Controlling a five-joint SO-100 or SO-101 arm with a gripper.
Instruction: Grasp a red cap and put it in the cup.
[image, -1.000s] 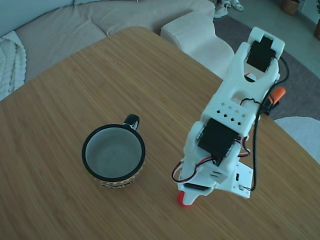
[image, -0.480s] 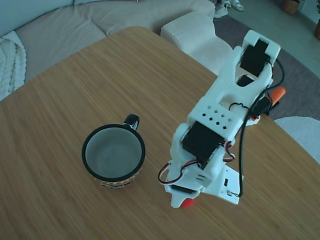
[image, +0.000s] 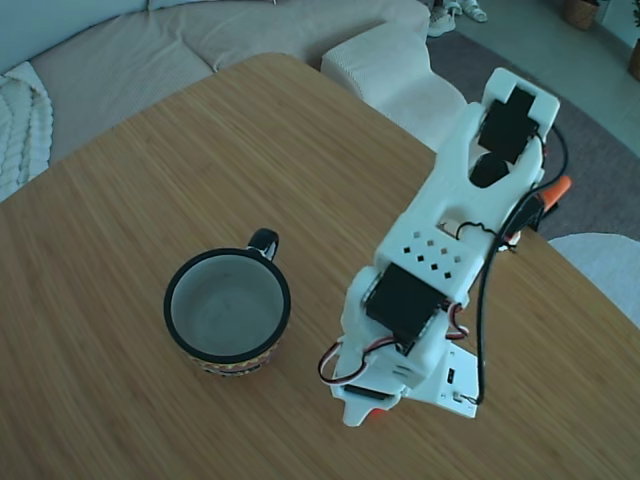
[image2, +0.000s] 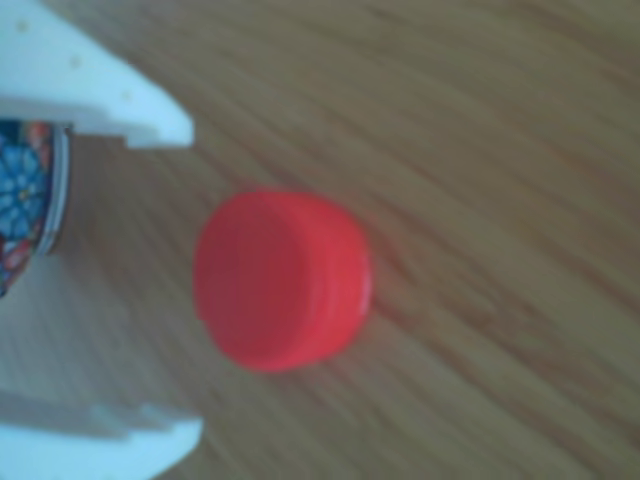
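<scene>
The red cap (image2: 283, 282), a smooth, faintly ribbed bright disc, lies on the wooden surface (image2: 500, 150) between the tool's (image2: 185, 280) spread-apart fingers.

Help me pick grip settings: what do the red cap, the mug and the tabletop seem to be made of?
The red cap looks like matte moulded plastic: even colour, faint ribbing on its side. The mug seems glazed ceramic, with a glossy black rim and a painted pattern band. The tabletop looks like bamboo or wood with fine parallel grain, satin finish; a laminate cannot be ruled out.
</scene>
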